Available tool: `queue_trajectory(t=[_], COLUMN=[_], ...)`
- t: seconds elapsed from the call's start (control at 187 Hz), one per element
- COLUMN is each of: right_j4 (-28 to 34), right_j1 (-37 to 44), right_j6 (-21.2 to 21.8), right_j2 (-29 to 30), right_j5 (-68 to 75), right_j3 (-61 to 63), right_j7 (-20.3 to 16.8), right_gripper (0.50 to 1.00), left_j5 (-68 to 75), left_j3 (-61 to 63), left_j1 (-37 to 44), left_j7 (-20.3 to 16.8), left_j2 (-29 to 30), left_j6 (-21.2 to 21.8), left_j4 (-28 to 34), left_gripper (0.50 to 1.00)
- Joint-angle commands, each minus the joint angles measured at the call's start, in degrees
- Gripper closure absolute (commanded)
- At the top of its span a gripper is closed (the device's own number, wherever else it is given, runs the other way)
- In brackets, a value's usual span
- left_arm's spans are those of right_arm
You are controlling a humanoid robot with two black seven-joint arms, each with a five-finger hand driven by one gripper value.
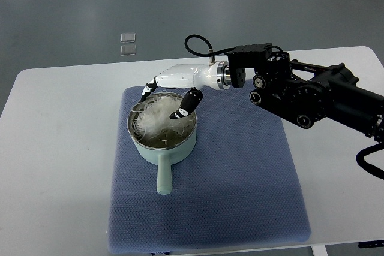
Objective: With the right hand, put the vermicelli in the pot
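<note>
Over the pot mouth, the white right hand (170, 91) hovers with fingers (187, 104) spread, dark tips touching the tangled white vermicelli (157, 115) but apparently not pinching it. The bundle lies inside the pale green long-handled pot (162, 148), which stands on a blue woven mat (240, 172) on the white desk (54, 148). Advice: lift straight up, fingers wide, so no strands drag out.

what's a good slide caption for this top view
Right hand over the pale green pot on a blue mat, fingers around the white vermicelli inside it.
</note>
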Motion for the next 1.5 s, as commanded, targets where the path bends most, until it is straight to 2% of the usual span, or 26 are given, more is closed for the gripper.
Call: queue_trajectory(t=[0.0, 0.086, 0.321, 0.552, 0.787, 0.953, 1.194, 1.494], right_j4=[0.01, 0.1, 0.72, 0.54, -1.22, -6.14, -11.06, -11.76], right_j1=[0.08, 0.17, 2.1, 1.84, -6.86, -12.75, -18.72, -23.47], right_j6=[0.09, 0.17, 0.17, 0.96, -1.67, -3.78, -11.69, -11.43], right_j2=[0.0, -0.18, -1.15, -3.08, -3.26, -2.99, -2.9, -2.38], right_j5=[0.29, 0.81, 2.04, 11.62, 28.59, 41.24, 64.7, 78.6], right_j3=[0.05, 0.14, 2.6, 11.92, 24.31, 31.43, 33.01, 32.92], right_j7=[0.0, 0.0, 0.44, 0.53, 0.26, 0.35, 0.26, 0.0], right_gripper=[0.666, 0.605, 0.589, 0.583, 0.581, 0.581, 0.581, 0.581], left_j5=[0.0, 0.0, 0.0, 0.0, 0.0, 0.0, 0.0, 0.0], left_j3=[0.0, 0.0, 0.0, 0.0, 0.0, 0.0, -0.09, 0.0], left_j1=[-0.01, -0.01, -0.01, -0.01, 0.08, 0.08, 0.08, 0.08], left_j7=[0.0, 0.0, 0.0, 0.0, 0.0, 0.0, 0.0, 0.0], left_j2=[0.0, 0.0, 0.0, 0.0, 0.0, 0.0, 0.0, 0.0], left_j6=[0.02, 0.02, 0.02, 0.02, -0.07, 0.02, 0.02, 0.02], left_j4=[0.0, -0.09, 0.0, 0.0, 0.0, 0.0, 0.0, 0.0], left_gripper=[0.5, 0.5, 0.5, 0.5, 0.5, 0.5, 0.5, 0.5])
